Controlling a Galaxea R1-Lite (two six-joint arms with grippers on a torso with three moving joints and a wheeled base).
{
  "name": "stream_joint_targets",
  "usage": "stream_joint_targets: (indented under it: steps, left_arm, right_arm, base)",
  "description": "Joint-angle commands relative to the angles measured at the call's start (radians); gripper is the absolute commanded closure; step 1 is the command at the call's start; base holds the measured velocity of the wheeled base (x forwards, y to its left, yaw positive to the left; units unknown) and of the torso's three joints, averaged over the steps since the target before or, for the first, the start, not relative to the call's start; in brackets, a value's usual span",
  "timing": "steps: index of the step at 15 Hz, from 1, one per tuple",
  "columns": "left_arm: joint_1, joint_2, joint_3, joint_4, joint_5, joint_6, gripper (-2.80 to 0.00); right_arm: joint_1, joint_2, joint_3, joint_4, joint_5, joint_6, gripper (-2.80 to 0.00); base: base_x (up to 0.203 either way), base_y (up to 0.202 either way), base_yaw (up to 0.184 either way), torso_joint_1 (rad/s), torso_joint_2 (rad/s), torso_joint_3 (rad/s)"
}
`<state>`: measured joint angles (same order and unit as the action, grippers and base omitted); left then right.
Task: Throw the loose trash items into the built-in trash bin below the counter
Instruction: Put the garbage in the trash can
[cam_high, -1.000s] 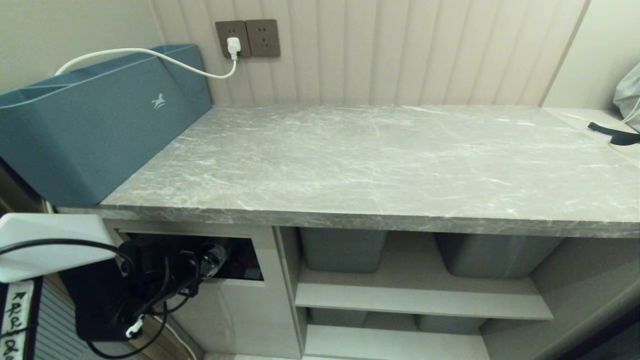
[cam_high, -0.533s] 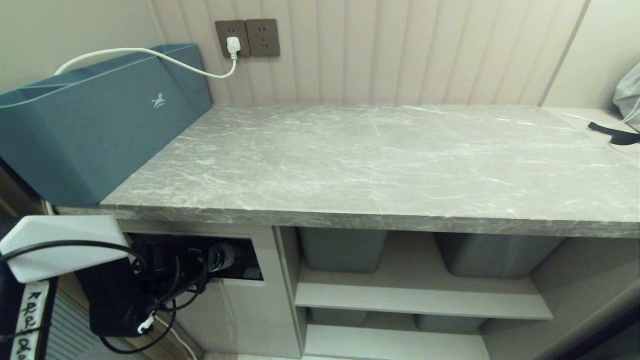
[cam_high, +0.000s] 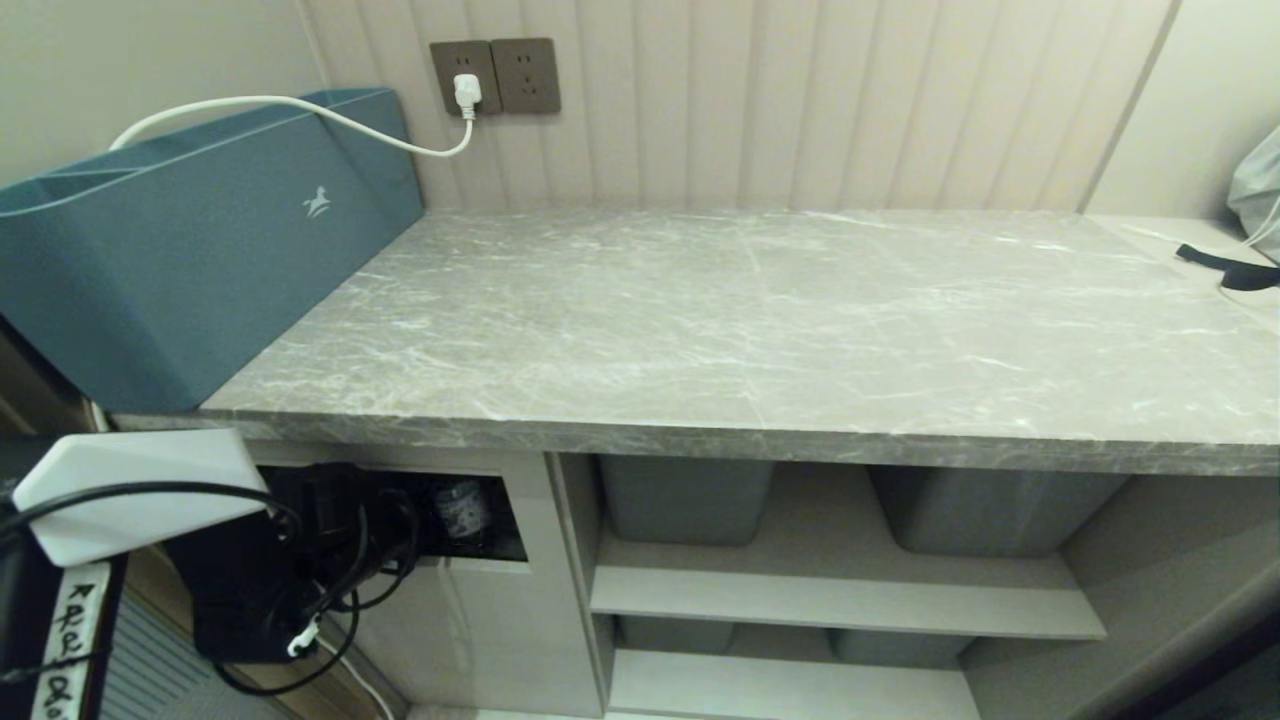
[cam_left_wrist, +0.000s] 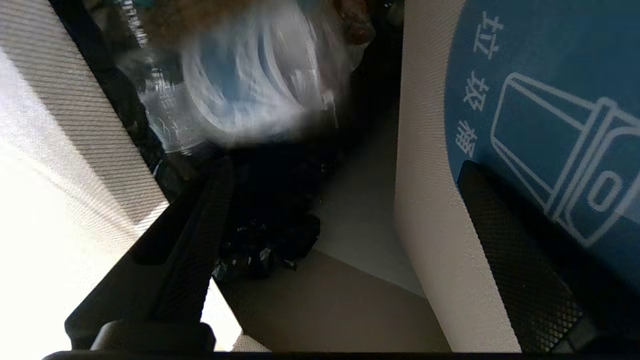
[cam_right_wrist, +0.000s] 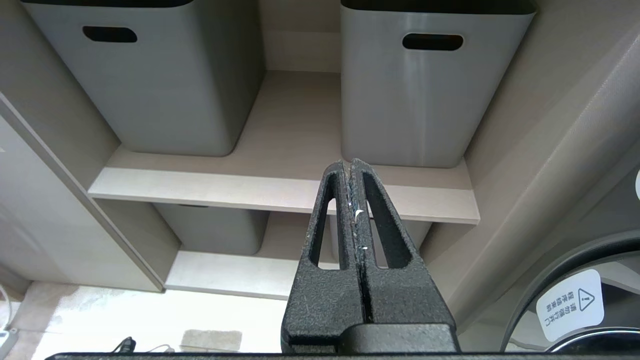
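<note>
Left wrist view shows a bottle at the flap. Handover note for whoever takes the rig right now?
Left gripper: open, at the built-in trash bin opening, pushing the flap in.
Right gripper: shut, empty, parked facing the grey tubs on the shelves.
Bottle with the blue-and-white label: free of the fingers, blurred, inside the opening above the black liner.
Counter: no bottles on it.
Other bottle: not seen.
Left: pull the left arm out and check that the flap swings shut.

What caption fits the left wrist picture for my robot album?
Left gripper with jaws open, bottle with a blue-and-white label dropping into the trash bin past its blue sticker.
</note>
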<state>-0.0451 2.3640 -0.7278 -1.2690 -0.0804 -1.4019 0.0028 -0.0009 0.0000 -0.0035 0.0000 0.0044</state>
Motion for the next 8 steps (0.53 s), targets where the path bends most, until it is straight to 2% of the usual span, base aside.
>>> stream_joint_targets:
  steps: [1, 6, 8]
  left_arm:
    - [-0.004, 0.001, -0.004, -0.007, 0.001, -0.008, -2.8]
    - [-0.012, -0.012, 0.016, -0.007, 0.029, -0.008, -2.8]
    - [-0.012, -0.06, 0.082, -0.007, 0.045, -0.01, -2.8]
  right_arm:
    - [0.0, -0.001, 0.0, 0.0, 0.0, 0.0, 0.0]
    - [0.0, -0.001, 0.0, -0.001, 0.0, 0.0, 0.0]
    - [0.0, -0.001, 0.0, -0.001, 0.0, 0.0, 0.0]
  base:
    - [0.0, 0.0, 0.0, 0.0, 0.0, 0.0]
    - [0.0, 0.0, 0.0, 0.0, 0.0, 0.0]
    - [0.0, 0.0, 0.0, 0.0, 0.0, 0.0]
